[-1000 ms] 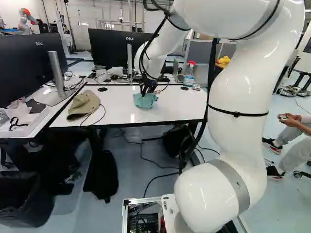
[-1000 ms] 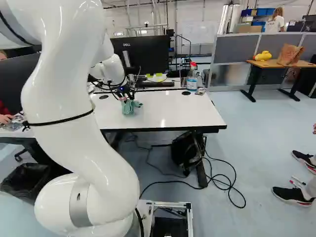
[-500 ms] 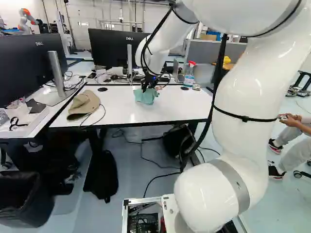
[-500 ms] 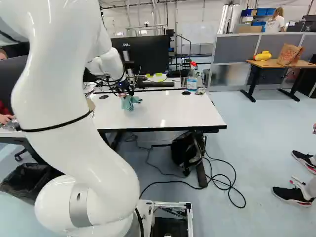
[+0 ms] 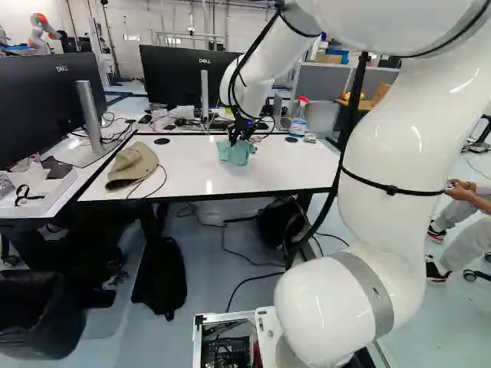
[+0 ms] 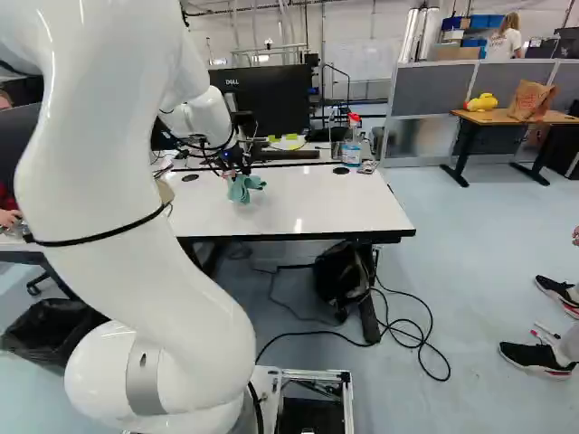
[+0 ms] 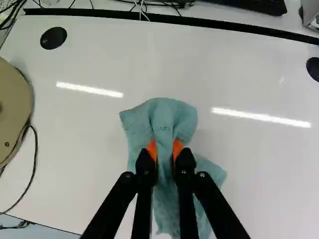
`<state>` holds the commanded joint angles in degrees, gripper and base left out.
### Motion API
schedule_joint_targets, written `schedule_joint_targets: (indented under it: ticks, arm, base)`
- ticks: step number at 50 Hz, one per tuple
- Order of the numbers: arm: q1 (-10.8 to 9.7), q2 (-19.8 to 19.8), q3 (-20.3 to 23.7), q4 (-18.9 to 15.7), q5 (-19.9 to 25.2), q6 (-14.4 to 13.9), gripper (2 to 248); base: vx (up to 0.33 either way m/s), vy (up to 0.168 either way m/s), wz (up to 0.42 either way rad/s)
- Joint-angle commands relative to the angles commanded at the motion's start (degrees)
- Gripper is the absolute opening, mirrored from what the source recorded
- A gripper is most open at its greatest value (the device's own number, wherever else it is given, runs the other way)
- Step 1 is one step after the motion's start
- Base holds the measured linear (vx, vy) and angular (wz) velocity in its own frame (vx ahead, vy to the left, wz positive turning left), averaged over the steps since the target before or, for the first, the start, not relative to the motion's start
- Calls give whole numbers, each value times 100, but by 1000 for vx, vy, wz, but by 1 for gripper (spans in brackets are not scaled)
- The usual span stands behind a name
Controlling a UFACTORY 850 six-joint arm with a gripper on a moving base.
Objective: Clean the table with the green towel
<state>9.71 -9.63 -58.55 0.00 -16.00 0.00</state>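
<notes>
Inspected: "DELL" reads clearly on the dark monitor at the far left [image 5: 42, 103] of the left base view, and again on the monitor behind the white table [image 5: 169, 80]. Print on the spray bottle [image 6: 351, 152]: too small to read.

A blue-green cloth towel [image 7: 167, 117] is bunched into soft lengthwise folds and pinched from two sides between the fingers [image 5: 234, 141]. One part fans out ahead of them, while another trails beneath and past them, a loose corner spreading aside. It sits over the glossy white rectangular tabletop [image 5: 295, 165], nearer the far edge than the near one. The tabletop is level, black-edged, with bright streaks reflected in its surface.
</notes>
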Motion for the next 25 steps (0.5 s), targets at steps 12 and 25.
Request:
schedule_joint_targets:
  ticks: [12, 25]
  arm:
    - [-177, 258, 287, 0, 0, 0, 53]
    - [-392, 530, 582, 0, 0, 0, 53]
  base:
    - [0, 0, 0]
    - [0, 0, 0]
